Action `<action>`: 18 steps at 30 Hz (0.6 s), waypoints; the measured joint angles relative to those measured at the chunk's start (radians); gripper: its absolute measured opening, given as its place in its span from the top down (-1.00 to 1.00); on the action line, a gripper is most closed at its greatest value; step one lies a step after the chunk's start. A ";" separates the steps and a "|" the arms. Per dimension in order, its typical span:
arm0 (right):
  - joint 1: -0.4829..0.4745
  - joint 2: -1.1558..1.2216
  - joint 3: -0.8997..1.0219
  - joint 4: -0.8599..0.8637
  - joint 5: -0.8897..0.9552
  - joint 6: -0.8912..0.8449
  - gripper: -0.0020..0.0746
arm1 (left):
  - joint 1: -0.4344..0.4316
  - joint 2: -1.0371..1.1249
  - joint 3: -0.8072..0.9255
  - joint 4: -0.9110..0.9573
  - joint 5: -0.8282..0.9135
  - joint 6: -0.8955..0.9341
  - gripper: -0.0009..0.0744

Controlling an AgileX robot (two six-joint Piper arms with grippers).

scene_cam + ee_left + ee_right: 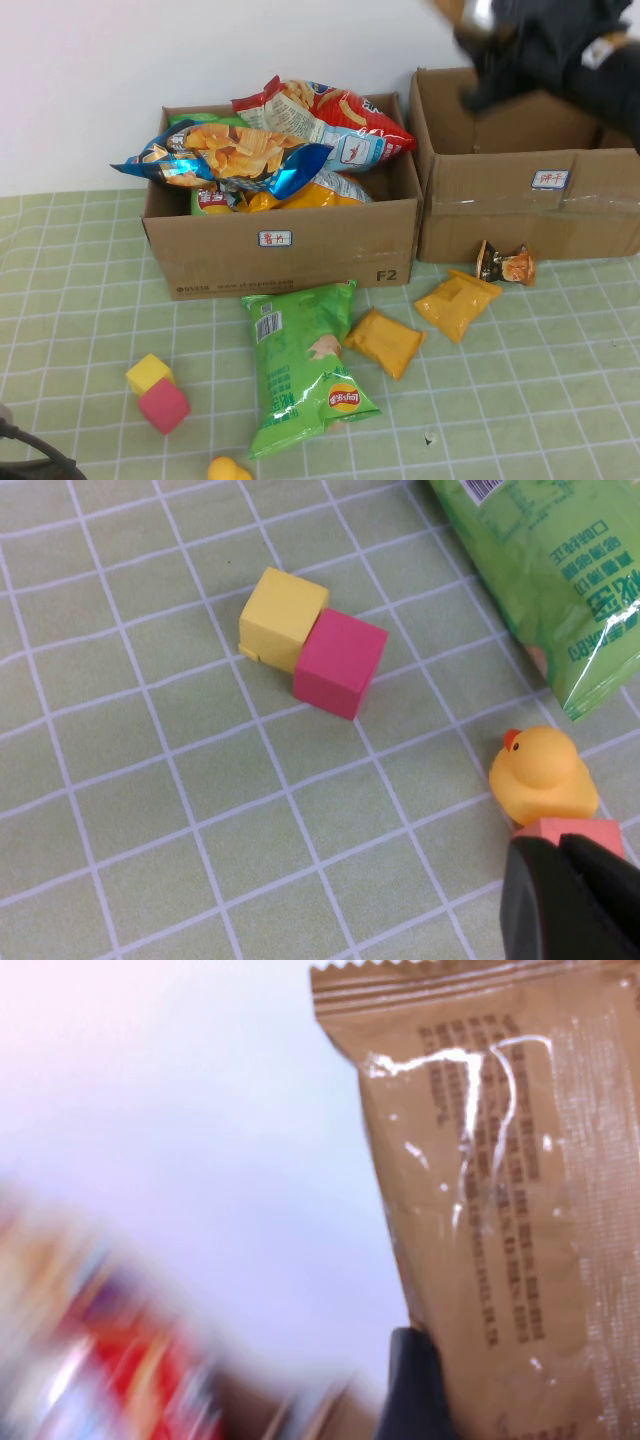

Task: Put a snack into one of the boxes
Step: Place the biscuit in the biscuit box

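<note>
My right gripper [480,1370] is shut on a brown snack packet [500,1190] with dark print, which stands upright against one dark finger [415,1385]. In the high view the right arm is a dark blur, with the right gripper [485,30] high over the back left corner of the plain brown box [520,215], the one with tape and a white label [549,179]. My left gripper [570,855] is shut and holds nothing. It hovers low over the mat by a salmon block [570,833] and a yellow duck [542,777], at the near left corner of the table [30,465].
A printed cardboard box [290,250] heaped with chip bags stands left of the plain one. On the mat lie a green chip bag [300,365], two orange packets [385,342] [458,303], a small dark packet [505,265], a yellow cube [148,373] and a pink cube [164,405].
</note>
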 joint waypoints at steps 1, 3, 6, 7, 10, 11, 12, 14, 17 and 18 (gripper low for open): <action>-0.002 0.023 -0.028 0.048 -0.056 0.005 -0.26 | 0.000 0.000 0.000 0.000 -0.002 0.000 0.98; -0.009 0.075 -0.079 0.142 -0.130 0.009 -0.26 | 0.000 0.000 0.000 0.000 -0.002 0.000 0.98; -0.020 0.179 -0.158 0.284 -0.199 0.010 -0.26 | 0.000 0.000 0.000 0.000 -0.004 0.000 0.98; -0.023 0.220 -0.187 0.338 -0.206 0.010 -0.26 | 0.000 0.000 0.000 0.000 -0.004 0.000 0.98; -0.030 0.335 -0.275 0.518 -0.201 -0.006 -0.26 | 0.000 0.000 0.000 -0.002 -0.006 0.000 0.98; -0.031 0.367 -0.304 0.605 -0.193 -0.030 -0.28 | 0.000 0.000 0.000 -0.002 -0.006 0.000 0.98; -0.033 0.389 -0.327 0.707 -0.184 -0.061 -0.31 | 0.000 0.000 0.000 -0.004 -0.008 0.000 0.98; -0.034 0.423 -0.376 0.935 -0.159 -0.185 -0.35 | 0.000 0.000 0.000 -0.004 -0.008 0.001 0.98; -0.035 0.431 -0.437 1.207 -0.157 -0.386 -0.34 | 0.000 0.000 0.000 -0.004 -0.008 0.001 0.98; -0.035 0.431 -0.459 1.269 -0.163 -0.445 -0.31 | 0.000 0.000 0.000 -0.004 -0.008 0.002 0.98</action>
